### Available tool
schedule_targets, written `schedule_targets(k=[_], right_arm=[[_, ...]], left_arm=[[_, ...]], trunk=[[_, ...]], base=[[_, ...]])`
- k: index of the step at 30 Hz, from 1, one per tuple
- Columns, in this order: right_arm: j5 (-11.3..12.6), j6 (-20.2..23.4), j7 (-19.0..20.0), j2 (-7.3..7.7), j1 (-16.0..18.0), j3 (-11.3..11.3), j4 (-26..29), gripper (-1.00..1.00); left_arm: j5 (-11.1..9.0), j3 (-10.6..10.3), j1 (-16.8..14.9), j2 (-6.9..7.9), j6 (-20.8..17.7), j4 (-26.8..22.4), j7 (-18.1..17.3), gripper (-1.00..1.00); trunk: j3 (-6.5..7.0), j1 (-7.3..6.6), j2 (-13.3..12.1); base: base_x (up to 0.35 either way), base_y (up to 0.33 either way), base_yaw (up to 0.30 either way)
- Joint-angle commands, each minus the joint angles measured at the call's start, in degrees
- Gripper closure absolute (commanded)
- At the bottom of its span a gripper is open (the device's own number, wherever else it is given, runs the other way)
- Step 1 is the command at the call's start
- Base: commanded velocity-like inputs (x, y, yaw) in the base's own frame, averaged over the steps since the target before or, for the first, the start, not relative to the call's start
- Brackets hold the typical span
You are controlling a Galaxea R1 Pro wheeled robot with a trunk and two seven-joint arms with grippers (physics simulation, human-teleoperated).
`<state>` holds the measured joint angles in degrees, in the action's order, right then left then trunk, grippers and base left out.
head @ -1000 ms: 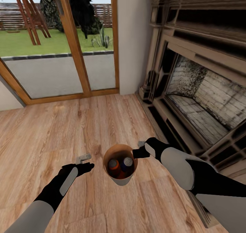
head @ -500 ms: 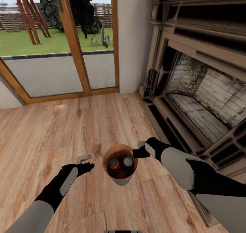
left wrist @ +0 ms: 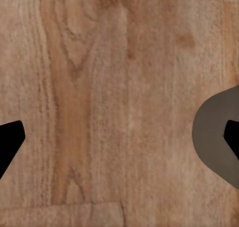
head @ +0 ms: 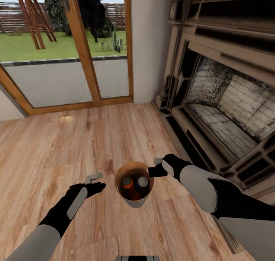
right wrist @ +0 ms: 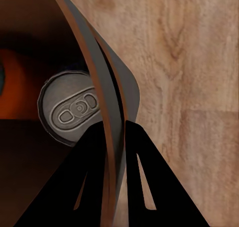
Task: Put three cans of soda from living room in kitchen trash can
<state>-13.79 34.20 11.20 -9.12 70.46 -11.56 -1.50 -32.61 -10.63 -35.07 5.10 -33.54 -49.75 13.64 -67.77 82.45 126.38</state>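
Near the fireplace (head: 225, 100), the bin (head: 134, 200) hangs above the wood floor (head: 57, 146). The right claw (head: 156, 168) pinches the bin's rim, one finger inside and one outside, so the bin can ride along with the robot. The left claw (head: 93, 177) is wide open and holds nothing, just left of the bin. Inside the bin are cans (head: 134, 186): an orange one at the left and one with a grey top at the right. A third can is hard to make out.

matt wood-grain floor (head: 57, 146); metal-topped can (right wrist: 69, 109).
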Motion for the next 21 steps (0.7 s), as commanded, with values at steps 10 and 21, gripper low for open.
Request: schedule_targets(k=[10, 21], right_arm=[[0.78, 0.08, 0.32, 0.06, 0.03, -1.01, 0.00, 1.00], [0.78, 0.08, 0.32, 0.07, 0.03, -1.01, 0.00, 1.00]], left_arm=[[0.00, 0.00, 0.00, -0.09, 0.03, 0.01, 0.07, -1.00], [0.00, 0.00, 0.00, -0.13, 0.02, 0.01, 0.08, -1.00]], trunk=[[-1.79, 2.20, 4.03], [-2.51, 3.07, 5.63]], base=[[0.000, 0.000, 0.000], [0.000, 0.000, 0.000]])
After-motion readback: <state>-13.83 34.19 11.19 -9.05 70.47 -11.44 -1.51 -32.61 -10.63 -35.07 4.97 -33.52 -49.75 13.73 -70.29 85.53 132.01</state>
